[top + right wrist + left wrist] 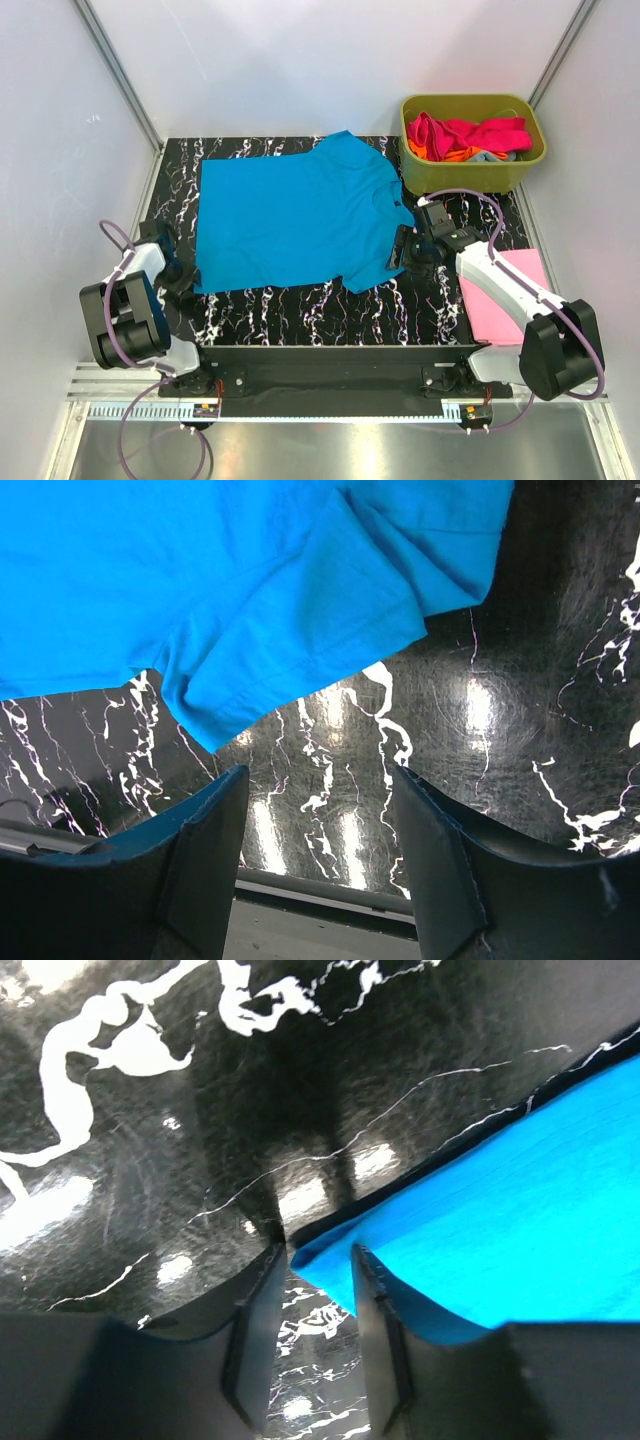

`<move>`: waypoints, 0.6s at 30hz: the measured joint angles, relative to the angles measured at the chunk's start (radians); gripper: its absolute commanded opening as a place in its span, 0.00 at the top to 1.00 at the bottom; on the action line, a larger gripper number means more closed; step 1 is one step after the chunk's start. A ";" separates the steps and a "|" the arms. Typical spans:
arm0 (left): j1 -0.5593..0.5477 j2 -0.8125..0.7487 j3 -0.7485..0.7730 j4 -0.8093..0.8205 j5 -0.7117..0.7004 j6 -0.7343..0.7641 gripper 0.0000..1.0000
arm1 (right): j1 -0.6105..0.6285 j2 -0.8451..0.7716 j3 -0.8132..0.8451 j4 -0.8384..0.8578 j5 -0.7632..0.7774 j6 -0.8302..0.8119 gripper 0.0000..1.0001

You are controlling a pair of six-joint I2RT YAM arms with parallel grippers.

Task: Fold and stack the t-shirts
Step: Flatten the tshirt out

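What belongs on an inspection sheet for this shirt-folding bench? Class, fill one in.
Surface: table, glossy black marble pattern.
Job's things: cyan t-shirt spread flat; pink t-shirt flat at right edge; heaped shirts in tub.
Clutter: olive tub, far right corner.
Hands: left hand closing, straddling the cyan shirt's corner; right hand open over bare table beside a sleeve.
Cables: purple cables looped along both arms.
Surroundings: white walls.

Cyan t-shirt (290, 215) soft matt cloth; table (300, 310) glossy black marble-look; tub (470, 175) smooth olive plastic
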 measured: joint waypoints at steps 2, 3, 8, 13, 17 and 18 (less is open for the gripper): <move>0.001 0.005 0.002 0.012 0.012 0.000 0.73 | 0.000 0.000 -0.008 0.004 -0.001 0.006 0.34; 0.002 0.008 0.002 0.021 0.019 -0.001 0.82 | 0.000 0.000 -0.012 0.005 -0.002 0.009 0.34; 0.003 0.022 0.003 0.068 0.079 0.013 0.97 | 0.000 0.000 -0.027 0.008 -0.010 0.027 0.34; 0.004 -0.005 -0.027 0.107 0.101 0.011 1.00 | -0.001 0.000 -0.063 0.016 -0.011 0.072 0.33; 0.004 -0.047 -0.071 0.132 0.123 -0.003 1.00 | -0.015 0.024 -0.088 0.024 -0.011 0.115 0.36; 0.004 -0.055 -0.079 0.134 0.129 -0.003 1.00 | -0.024 0.038 -0.089 0.029 -0.012 0.124 0.36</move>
